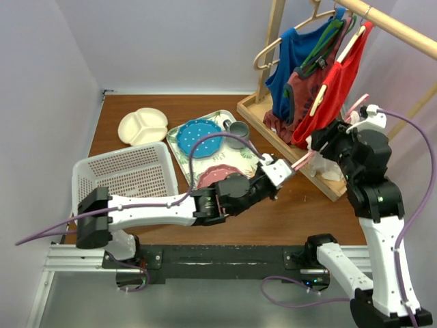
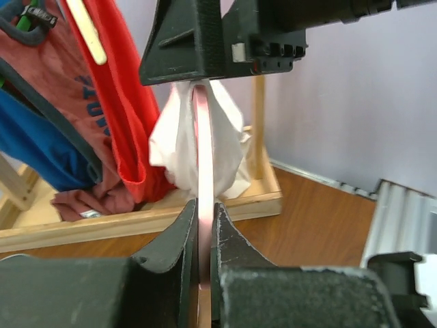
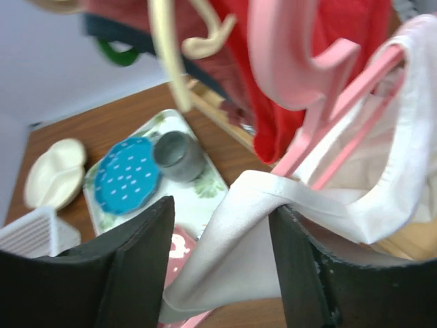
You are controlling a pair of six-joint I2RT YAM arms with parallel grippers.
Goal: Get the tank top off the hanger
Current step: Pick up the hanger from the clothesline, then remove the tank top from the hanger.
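The pink hanger (image 2: 203,137) runs edge-on between my two arms, and my left gripper (image 2: 203,208) is shut on its lower end. The white tank top (image 2: 174,147) hangs bunched on the hanger's far part. In the top view the left gripper (image 1: 290,166) holds the hanger (image 1: 305,158) high, beside the rack's base. My right gripper (image 1: 321,143) is at the tank top (image 1: 332,166). In the right wrist view the right gripper (image 3: 222,212) is open. A fold of the tank top (image 3: 246,232) lies between its fingers, against the right-hand one, below the hanger (image 3: 328,147).
A wooden rack (image 1: 287,130) at the back right holds red (image 1: 334,89), maroon and blue (image 1: 290,55) garments on other hangers. A patterned tray (image 1: 212,147) carries a blue plate, a grey cup (image 1: 239,130) and a pink plate. A white basket (image 1: 126,174) and a cream divided plate (image 1: 143,125) sit to the left.
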